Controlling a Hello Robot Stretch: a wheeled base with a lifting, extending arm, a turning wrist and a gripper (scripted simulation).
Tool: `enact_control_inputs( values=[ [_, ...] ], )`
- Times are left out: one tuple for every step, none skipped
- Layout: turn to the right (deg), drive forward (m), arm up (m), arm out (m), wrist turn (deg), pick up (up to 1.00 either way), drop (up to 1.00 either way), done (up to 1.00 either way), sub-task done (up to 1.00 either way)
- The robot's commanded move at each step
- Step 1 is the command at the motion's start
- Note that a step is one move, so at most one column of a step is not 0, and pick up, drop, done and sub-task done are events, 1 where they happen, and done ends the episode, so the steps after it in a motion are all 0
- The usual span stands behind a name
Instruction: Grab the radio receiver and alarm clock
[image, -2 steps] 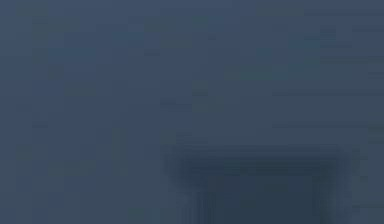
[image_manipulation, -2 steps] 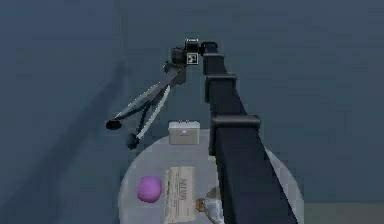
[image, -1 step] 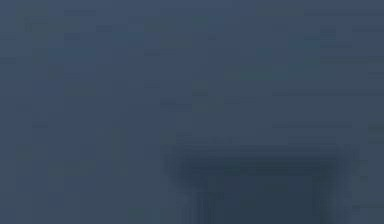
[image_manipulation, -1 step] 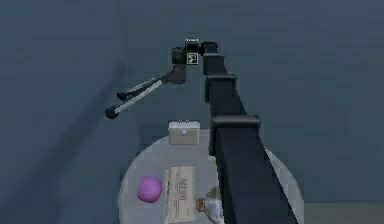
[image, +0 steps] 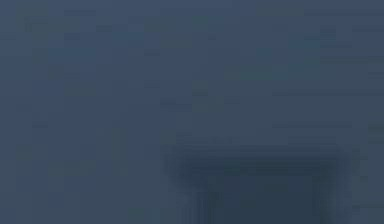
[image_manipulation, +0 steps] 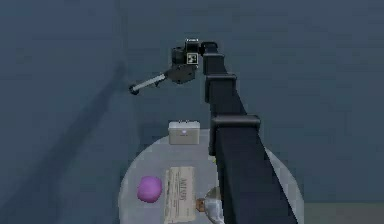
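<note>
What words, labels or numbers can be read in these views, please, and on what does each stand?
None can be read as text.
Flat pale sheet on the round table: faint marks, too small to read.
Small grey box on the table: no print legible.
White squares at the arm's far end: black marks, not words.

Arm (image_manipulation: 238, 140) extended far out, gripper (image_manipulation: 137, 88) tilted downward; apparently holding nothing
</note>
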Motion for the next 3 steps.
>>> enact_control_inputs(
  values=[
    [0.0,0.00,0.00,0.00,36.0,0.00,0.00,0.00,0.00],
    [0.0,0.00,-0.30,0.00,0.0,0.00,0.00,0.00,0.00],
    [0.0,0.00,0.00,0.00,0.0,1.00,0.00,0.00,0.00]
  ],
)
